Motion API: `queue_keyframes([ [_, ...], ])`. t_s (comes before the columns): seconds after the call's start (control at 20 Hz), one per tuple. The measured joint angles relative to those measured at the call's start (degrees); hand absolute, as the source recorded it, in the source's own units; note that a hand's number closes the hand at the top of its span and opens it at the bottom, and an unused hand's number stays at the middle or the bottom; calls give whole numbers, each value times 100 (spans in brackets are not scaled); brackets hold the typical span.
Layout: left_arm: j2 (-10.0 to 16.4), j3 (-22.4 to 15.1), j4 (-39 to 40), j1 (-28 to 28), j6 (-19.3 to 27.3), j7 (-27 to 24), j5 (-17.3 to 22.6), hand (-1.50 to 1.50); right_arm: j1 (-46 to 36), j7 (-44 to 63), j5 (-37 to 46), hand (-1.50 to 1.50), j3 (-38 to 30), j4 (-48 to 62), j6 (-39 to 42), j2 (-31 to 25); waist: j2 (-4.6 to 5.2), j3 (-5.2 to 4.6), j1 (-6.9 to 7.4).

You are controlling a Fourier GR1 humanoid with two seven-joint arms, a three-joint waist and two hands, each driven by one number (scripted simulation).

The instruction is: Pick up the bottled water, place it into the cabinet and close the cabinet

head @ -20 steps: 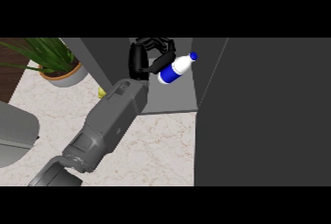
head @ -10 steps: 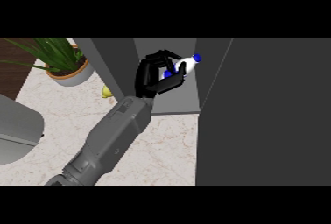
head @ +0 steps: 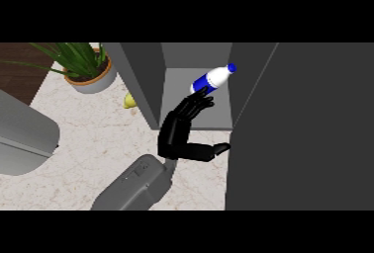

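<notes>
The water bottle point(head: 211, 79), white with a blue label and blue cap, sits tilted inside the open cabinet point(head: 181, 59), its cap pointing to the upper right. My left hand point(head: 182, 129) reaches into the cabinet from below. It is open, its straight fingertips point(head: 201, 103) touch the bottle's lower end, and its thumb point(head: 218, 147) sticks out to the right. The dark cabinet door point(head: 306, 138) stands open at the right, close to the bottle and the thumb. My right hand does not show.
A potted plant point(head: 87, 74) stands at the back left on the marbled counter point(head: 95, 143). A small yellow object point(head: 130, 101) lies by the cabinet's left wall point(head: 142, 84). A large grey rounded object point(head: 22, 133) fills the left edge.
The hand was curled round the bottle; now its fingers are straight and the bottle is out of its grasp. The hand has drawn back down, the bottle sits in about the same place in the cabinet.
</notes>
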Motion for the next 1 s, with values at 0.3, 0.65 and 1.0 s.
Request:
queue_keyframes([
  [0.3, 706, -341, -1560, 1525, 298, -82, -126, -150, 49, -84, 60, -150, 70, -3, -163, -60, -5, 1, 92],
  [0.65, 1780, -422, -2897, 3077, -59, -474, -85, -150, -71, -82, 242, 150, 215, 16, 226, -831, -9, -15, 168],
  [1.0, 2770, -226, -3626, 3973, -618, -857, -27, -150, -692, 12, 366, 150, 271, -6, 488, -1539, -3, -34, 279],
])
